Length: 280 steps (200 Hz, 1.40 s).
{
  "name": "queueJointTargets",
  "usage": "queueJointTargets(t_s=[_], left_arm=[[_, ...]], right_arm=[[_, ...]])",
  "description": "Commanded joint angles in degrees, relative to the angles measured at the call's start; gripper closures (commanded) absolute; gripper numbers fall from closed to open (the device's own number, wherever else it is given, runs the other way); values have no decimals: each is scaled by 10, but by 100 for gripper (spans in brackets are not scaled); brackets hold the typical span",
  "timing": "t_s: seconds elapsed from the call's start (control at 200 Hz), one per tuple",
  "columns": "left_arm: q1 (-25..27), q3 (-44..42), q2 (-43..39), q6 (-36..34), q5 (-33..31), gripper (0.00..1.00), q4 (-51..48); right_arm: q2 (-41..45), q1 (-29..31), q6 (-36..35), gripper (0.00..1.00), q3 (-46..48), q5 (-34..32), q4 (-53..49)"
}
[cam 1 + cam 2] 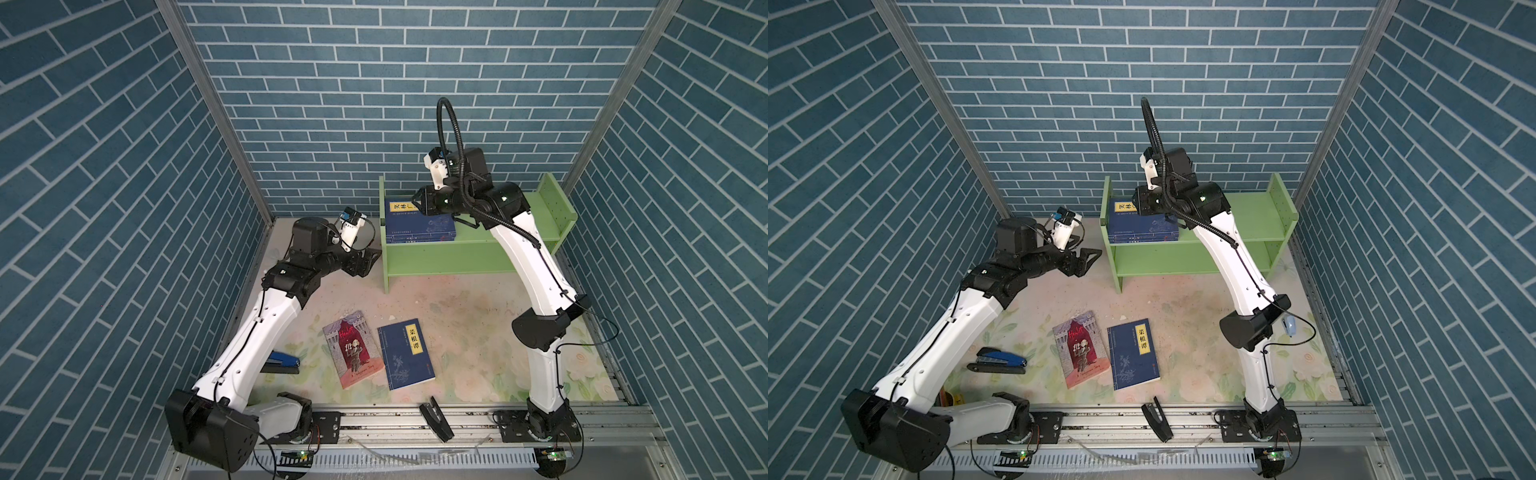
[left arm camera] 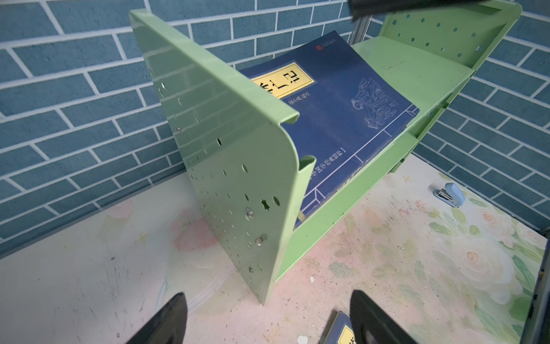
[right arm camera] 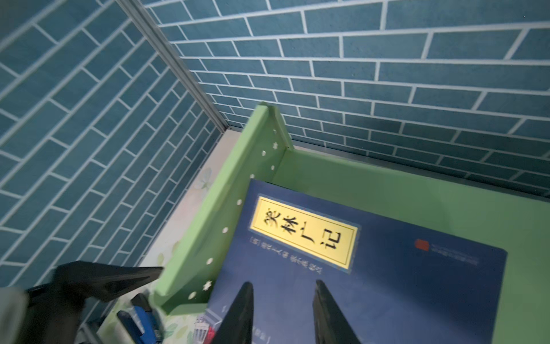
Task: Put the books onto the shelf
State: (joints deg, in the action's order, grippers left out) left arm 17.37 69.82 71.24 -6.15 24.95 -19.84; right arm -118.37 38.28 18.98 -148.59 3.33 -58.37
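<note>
- Navy covers with yellow labels mark the stack of books (image 1: 419,228) lying flat on the upper tier of the light green shelf (image 1: 469,253), directly beneath the right hand (image 3: 284,283). The count is unclear, but the page edges suggest several.
- That right hand is partly parted above the top cover, with nothing between its fingers. Whether it touches the cover cannot be told.
- Two books are left on the table (image 1: 457,316), well back from both hands toward the arm bases. The red-and-grey book (image 1: 353,351) and a blue book (image 1: 406,355) lie just beside each other. The task looks past halfway, not finished.
- The left hand (image 2: 268,295) is spread wide and empty, just outside the shelf's drilled end panel (image 2: 238,149), apart from it.
- A blue stapler (image 1: 282,361) lies under the left arm, near the red-and-grey book, and could get nudged.
- A pale blue stapler (image 1: 1289,325) sits by the right arm, and a black wedge-shaped part (image 1: 434,419) rests on the front rail.
- The right arm crosses over the shelf's free stretch.
</note>
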Motion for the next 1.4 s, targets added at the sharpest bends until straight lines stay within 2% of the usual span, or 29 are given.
queueJointTargets(t_s=[0.0,0.275,0.6,0.795,1.2,1.395], left_arm=[[9,-3,17,-16,9,13,43],[20,-8,43,-25,-2,13,95],[24,-13,61,-17,-28,13,131],[24,-10,65,-3,-35,13,142],[25,-6,75,5,-62,13,151],[25,-8,68,7,-46,13,137]], right_arm=[[48,-5,-19,64,36,-77,11],[196,-6,8,61,247,-123,114],[340,-6,38,60,425,-143,192],[376,-6,44,60,467,-148,197],[393,-6,47,59,484,-147,195],[394,-6,47,59,482,-145,193]])
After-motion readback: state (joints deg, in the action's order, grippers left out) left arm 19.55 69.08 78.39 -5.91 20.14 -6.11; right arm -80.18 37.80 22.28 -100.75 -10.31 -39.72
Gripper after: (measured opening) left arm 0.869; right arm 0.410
